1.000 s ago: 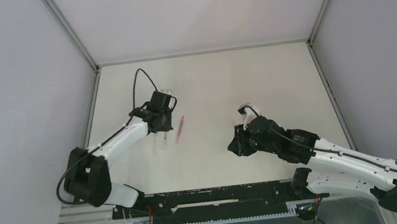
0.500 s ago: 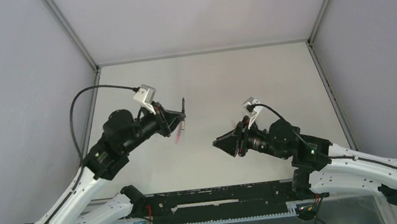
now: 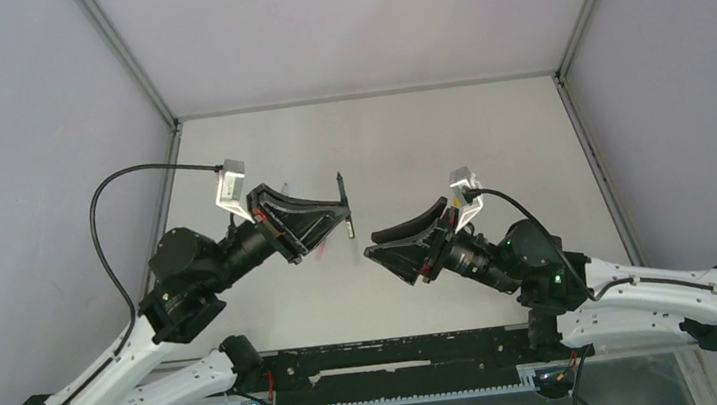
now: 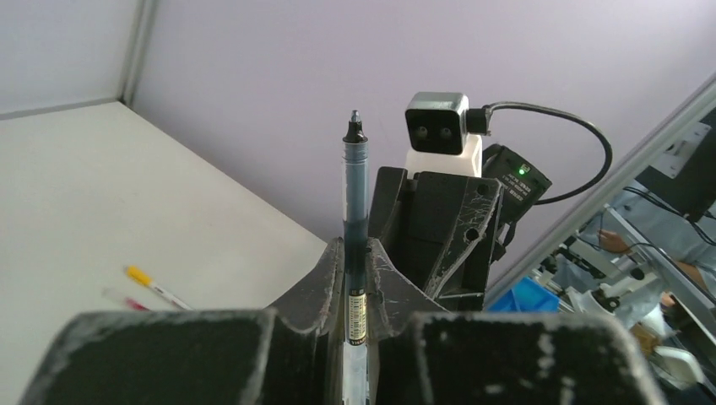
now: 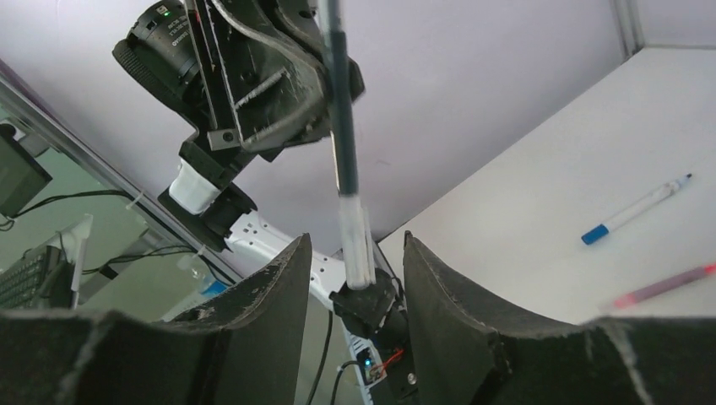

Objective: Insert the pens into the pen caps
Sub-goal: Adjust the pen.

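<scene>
A matt white table top (image 3: 428,135) forms the floor of a booth. Pale lilac-grey panels make its back wall (image 3: 356,22), left wall (image 3: 19,168) and right wall (image 3: 695,97), joined by slim aluminium corner posts (image 3: 123,56). The light is soft and even, with faint shadows. Outside the booth the wrist views show a dimmer room with a blue container (image 4: 528,297) and what looks like a keyboard (image 5: 29,278).
</scene>
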